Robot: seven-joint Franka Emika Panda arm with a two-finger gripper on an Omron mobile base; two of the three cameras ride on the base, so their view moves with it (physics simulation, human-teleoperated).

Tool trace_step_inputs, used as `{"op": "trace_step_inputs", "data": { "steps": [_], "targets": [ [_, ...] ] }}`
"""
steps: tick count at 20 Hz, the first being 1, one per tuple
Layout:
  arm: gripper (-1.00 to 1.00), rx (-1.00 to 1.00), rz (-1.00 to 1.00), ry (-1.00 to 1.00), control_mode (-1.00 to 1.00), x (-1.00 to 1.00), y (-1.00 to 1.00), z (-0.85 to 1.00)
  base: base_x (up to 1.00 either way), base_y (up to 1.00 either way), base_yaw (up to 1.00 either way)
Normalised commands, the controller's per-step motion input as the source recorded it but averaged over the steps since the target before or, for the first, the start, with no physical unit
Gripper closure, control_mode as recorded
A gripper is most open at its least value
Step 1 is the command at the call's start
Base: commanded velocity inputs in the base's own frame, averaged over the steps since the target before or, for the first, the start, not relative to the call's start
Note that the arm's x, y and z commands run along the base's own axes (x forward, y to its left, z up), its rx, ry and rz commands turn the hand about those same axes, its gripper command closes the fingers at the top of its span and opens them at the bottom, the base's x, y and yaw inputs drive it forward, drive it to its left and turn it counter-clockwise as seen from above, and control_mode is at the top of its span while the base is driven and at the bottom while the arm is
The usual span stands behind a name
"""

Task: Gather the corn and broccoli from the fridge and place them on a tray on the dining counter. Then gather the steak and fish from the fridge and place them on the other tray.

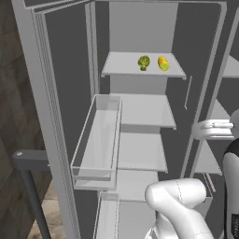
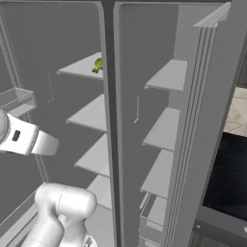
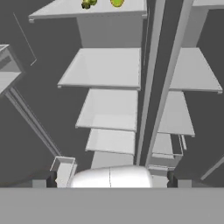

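1. I see the fridge [image 1: 140, 116] standing open across the left base view, its left door swung out along the left side of the frame, with a clear door bin [image 1: 98, 140] hanging at mid-height.
2. The broccoli [image 1: 144, 62] and the corn [image 1: 163, 63] sit side by side on the top shelf [image 1: 121, 65], in the upper middle of that frame, close together but apart, the broccoli to the left.
3. In the right base view I catch the same top shelf in the upper left, with the broccoli poking out just left of the dark centre post [image 2: 109, 120] that splits the two compartments.
4. In the hand view both vegetables lie at the very top edge, broccoli left of corn, above a stack of bare pale shelves running down the frame.
5. The gripper [image 3: 111, 180] sits at the bottom of the hand view, its finger tips [image 3: 51, 179] spread fully apart near the two lower corners, released and grasping nothing, well apart from the top shelf.
6. The white arm [image 1: 179, 205] fills the lower right of the left base view.
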Motion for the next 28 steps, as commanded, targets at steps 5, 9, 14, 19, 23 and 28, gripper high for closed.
{"op": "trace_step_inputs", "data": {
  "steps": [5,9,14,19,23,28],
  "targets": [
    [-1.0,0.0,0.0,0.0,-1.0,0.53,0.0,0.2,0.0,0.0,0.0],
    [-1.0,0.0,0.0,0.0,-1.0,0.31,0.0,0.34,0.0,0.0,0.0],
    [-1.0,-0.01,0.0,-0.06,-1.0,0.27,0.0,0.3,0.0,0.0,0.0],
    [-1.0,-0.02,0.0,-0.14,-1.0,0.33,0.0,0.08,0.0,0.0,0.0],
    [-1.0,-0.01,0.0,-0.02,-1.0,0.17,-0.01,-0.05,0.0,0.0,0.0],
    [-1.0,-0.09,0.0,-0.17,-1.0,0.07,0.0,0.0,0.0,0.0,0.0]
  ]
}}
